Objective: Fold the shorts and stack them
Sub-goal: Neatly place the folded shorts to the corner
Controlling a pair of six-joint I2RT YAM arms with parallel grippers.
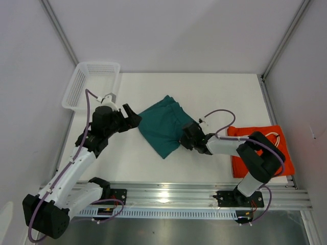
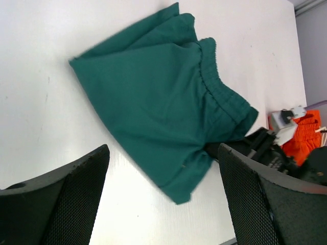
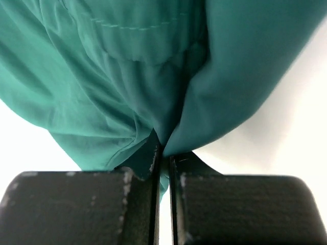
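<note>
White tabletop (image 1: 214, 92), teal shorts (image 1: 162, 125), orange shorts (image 1: 287, 161).
The right wrist view shows the right end effector (image 3: 162, 163) pinching teal cloth tight; the left end effector (image 2: 163, 148) gapes wide, empty.

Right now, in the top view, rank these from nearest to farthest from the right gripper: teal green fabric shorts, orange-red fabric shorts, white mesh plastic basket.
1. Teal green fabric shorts: centre, pinched in the right gripper.
2. Orange-red fabric shorts: near right side.
3. White mesh plastic basket: far left corner.
</note>
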